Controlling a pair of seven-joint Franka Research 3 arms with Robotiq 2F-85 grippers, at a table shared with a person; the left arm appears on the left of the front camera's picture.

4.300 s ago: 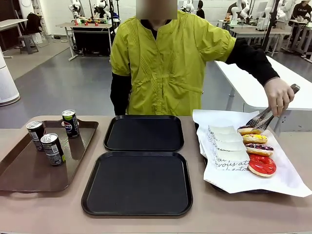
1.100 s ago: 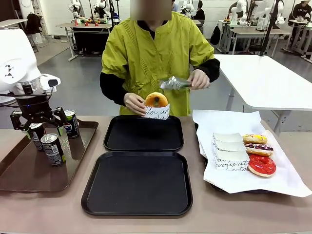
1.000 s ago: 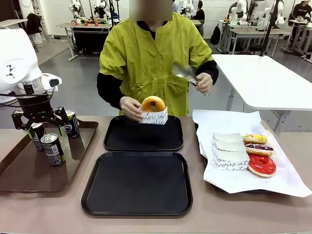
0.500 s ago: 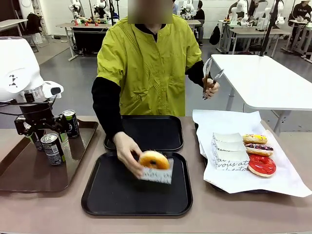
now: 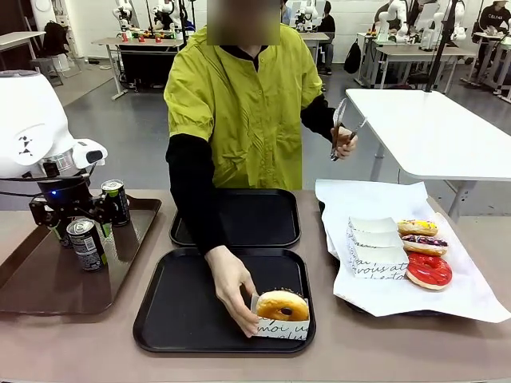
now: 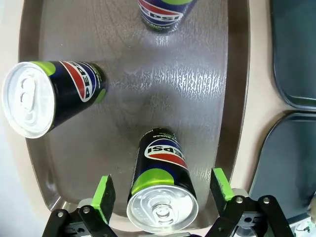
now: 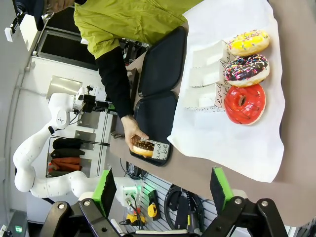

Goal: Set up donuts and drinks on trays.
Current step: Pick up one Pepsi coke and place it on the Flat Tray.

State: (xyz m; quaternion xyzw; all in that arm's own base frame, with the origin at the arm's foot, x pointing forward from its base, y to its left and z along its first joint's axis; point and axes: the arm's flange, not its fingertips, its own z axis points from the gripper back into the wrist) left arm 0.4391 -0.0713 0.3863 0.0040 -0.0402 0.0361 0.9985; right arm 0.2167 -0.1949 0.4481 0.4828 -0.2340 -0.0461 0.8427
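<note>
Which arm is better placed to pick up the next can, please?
Left. The left gripper, open, straddles an upright can on the brown tray; the right gripper hangs open well off beyond the donuts, far from that tray.

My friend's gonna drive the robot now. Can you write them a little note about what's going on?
Left gripper: open, pads either side of one can on the brown tray, not squeezing.
Right gripper: open, holding nothing.
Person's hand is placing a chocolate-topped donut on the near black tray.
To do: cans onto both black trays; a donut for the far black tray.
</note>
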